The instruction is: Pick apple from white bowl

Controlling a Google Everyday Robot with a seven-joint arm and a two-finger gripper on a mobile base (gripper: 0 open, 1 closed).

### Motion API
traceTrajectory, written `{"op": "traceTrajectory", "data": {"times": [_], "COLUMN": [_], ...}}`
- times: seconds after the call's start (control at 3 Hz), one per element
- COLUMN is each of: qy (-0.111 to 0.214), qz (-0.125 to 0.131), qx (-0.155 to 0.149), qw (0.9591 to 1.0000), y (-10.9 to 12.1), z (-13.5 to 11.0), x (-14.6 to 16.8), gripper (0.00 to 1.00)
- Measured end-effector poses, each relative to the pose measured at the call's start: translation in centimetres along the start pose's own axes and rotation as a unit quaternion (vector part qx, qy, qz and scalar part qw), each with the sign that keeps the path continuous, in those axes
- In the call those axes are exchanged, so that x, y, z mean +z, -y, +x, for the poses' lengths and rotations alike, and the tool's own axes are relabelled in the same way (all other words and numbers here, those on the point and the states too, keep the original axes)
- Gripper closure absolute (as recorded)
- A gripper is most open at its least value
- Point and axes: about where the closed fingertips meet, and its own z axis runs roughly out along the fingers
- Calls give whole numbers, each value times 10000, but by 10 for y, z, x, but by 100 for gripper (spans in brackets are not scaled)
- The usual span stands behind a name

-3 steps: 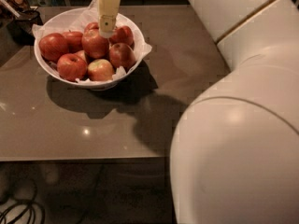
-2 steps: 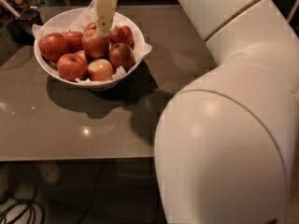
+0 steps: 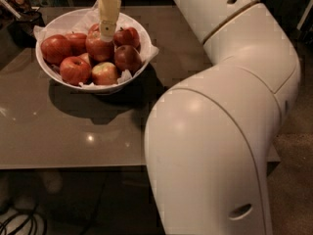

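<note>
The white bowl [image 3: 51, 72], lined with crumpled white paper, stands on the table at the upper left and holds several apples. A large deep red apple [image 3: 96, 50] lies in the middle of the pile. My gripper [image 3: 107, 33], cream-coloured, comes down from the top edge and its tip is at the top of this apple, touching or just above it. Smaller apples lie around it, among them a yellow-green one [image 3: 105, 75] at the front.
The grey-brown table [image 3: 73, 131] runs to a front edge well below mid-frame. My white arm [image 3: 220, 121] fills the right half of the view. Dark objects [image 3: 19, 9] stand behind the bowl at the far left. Cables [image 3: 19, 224] lie on the floor.
The gripper has shifted slightly left and lower onto the middle apple. The arm's elbow has swung left and floor now shows to its right. The bowl and apples have not moved.
</note>
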Motion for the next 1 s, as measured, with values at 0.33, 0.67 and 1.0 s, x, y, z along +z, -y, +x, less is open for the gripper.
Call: {"op": "traceTrajectory", "data": {"times": [0.33,0.67,1.0], "qy": [27,63,41], "qz": [-123,-272,-359], "qx": [77,185,302], "qw": [9999,9994,9989], "y": [-1,-6,-10], "z": [1,0,3], "x": [12,22,27], "gripper": [19,36,41]}}
